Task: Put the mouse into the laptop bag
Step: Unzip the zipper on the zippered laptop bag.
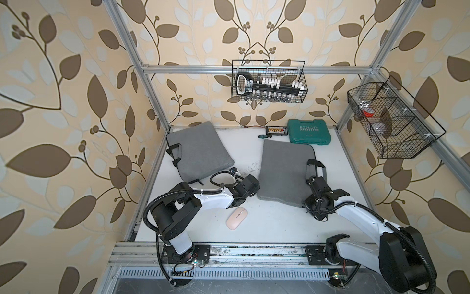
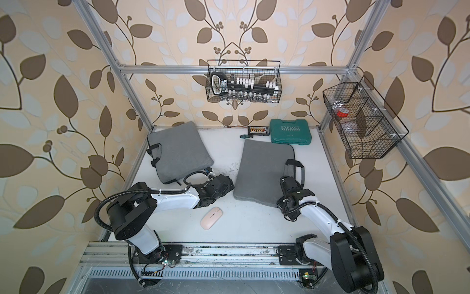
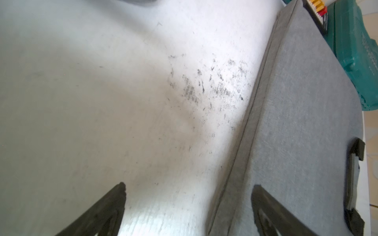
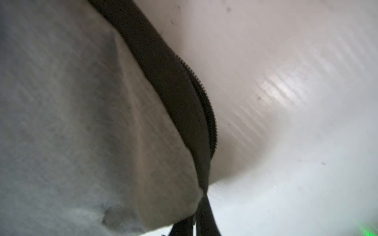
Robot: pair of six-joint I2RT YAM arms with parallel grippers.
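Note:
The pink mouse point(image 1: 237, 217) point(image 2: 211, 217) lies on the white table near the front, between the two arms, and nothing touches it. A grey laptop bag point(image 1: 284, 173) point(image 2: 263, 170) lies flat in the middle. My left gripper point(image 1: 256, 187) point(image 3: 189, 187) is open at the bag's near-left edge point(image 3: 245, 130), one finger over the fabric and one over the table. My right gripper point(image 1: 310, 179) point(image 4: 196, 224) is shut on the bag's black zipper edge point(image 4: 184, 98) on its right side, and the fabric there is pulled up off the table.
A second grey bag point(image 1: 198, 150) lies at the back left. At the back sit a green tool case point(image 1: 309, 133), a bit set point(image 1: 274, 130) and a screwdriver point(image 1: 264, 136). Wire baskets point(image 1: 269, 81) point(image 1: 391, 119) hang on the frame above.

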